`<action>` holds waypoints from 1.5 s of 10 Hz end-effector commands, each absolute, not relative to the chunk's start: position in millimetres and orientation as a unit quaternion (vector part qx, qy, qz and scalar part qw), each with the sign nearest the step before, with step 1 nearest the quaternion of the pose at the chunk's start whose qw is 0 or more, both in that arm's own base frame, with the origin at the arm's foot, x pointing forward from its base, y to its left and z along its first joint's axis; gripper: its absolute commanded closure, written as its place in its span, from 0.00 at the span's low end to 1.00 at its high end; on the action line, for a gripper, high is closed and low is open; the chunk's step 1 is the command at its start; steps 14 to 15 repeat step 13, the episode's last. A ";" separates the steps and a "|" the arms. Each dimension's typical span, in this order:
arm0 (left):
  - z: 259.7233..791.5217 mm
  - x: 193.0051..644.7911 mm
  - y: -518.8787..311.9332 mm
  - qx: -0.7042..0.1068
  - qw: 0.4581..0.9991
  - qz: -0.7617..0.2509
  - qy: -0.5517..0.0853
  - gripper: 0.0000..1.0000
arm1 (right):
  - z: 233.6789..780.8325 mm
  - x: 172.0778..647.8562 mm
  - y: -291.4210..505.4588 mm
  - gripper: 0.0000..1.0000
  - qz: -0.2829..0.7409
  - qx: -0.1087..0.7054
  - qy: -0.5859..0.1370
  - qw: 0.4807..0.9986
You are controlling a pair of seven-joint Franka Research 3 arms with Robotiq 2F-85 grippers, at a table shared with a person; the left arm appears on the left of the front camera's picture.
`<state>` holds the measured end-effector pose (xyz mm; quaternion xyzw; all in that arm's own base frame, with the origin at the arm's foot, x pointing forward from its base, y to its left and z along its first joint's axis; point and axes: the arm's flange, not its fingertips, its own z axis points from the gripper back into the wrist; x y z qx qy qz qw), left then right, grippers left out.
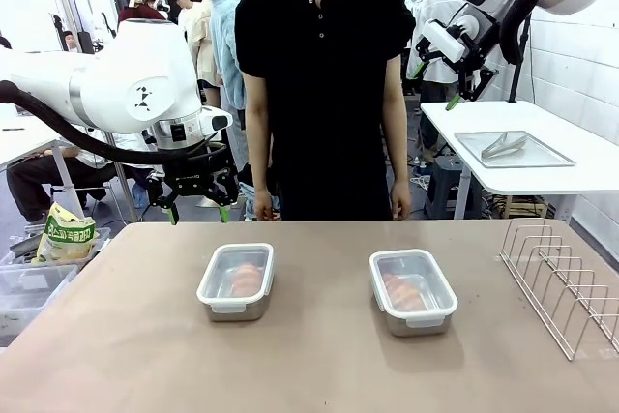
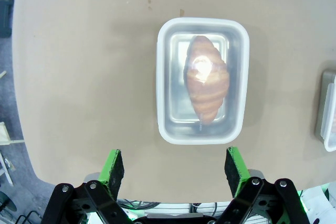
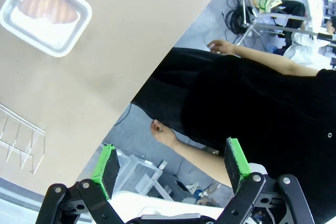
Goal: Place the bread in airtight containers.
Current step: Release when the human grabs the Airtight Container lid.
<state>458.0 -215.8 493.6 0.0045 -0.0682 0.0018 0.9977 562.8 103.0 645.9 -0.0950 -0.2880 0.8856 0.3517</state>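
Note:
Two lidded steel containers stand on the table, the left container and the right container. A croissant lies under the translucent lid of the left one, and another croissant under the lid of the right one. In the left wrist view the left container and its croissant lie straight below the camera. My left gripper hangs open above the table's far left edge, its fingers empty. My right gripper is raised high at the back right, open and empty. The right wrist view catches the right container.
A person in black stands at the far side, both hands down. A wire rack sits at the table's right edge. A side table with a steel tray stands behind it. Clear bins and a bag are at the left.

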 end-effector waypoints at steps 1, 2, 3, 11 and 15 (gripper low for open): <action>495.0 458.0 -214.2 0.004 0.998 0.002 -0.070 0.00 | 645.7 562.7 103.3 0.00 0.886 -0.095 -0.288 0.352; 495.0 458.0 -214.2 0.004 0.998 0.002 -0.070 0.00 | 645.7 562.7 103.3 0.00 0.886 -0.095 -0.288 0.352; 495.0 458.0 -214.2 0.004 0.998 0.002 -0.070 0.00 | 645.7 562.7 103.3 0.00 0.886 -0.095 -0.288 0.352; 495.0 458.0 -214.2 0.004 0.998 0.002 -0.070 0.00 | 645.7 562.7 103.3 0.00 0.886 -0.095 -0.288 0.352; 495.0 458.0 -214.2 0.004 0.998 0.002 -0.070 0.00 | 645.7 562.7 103.3 0.00 0.886 -0.095 -0.288 0.352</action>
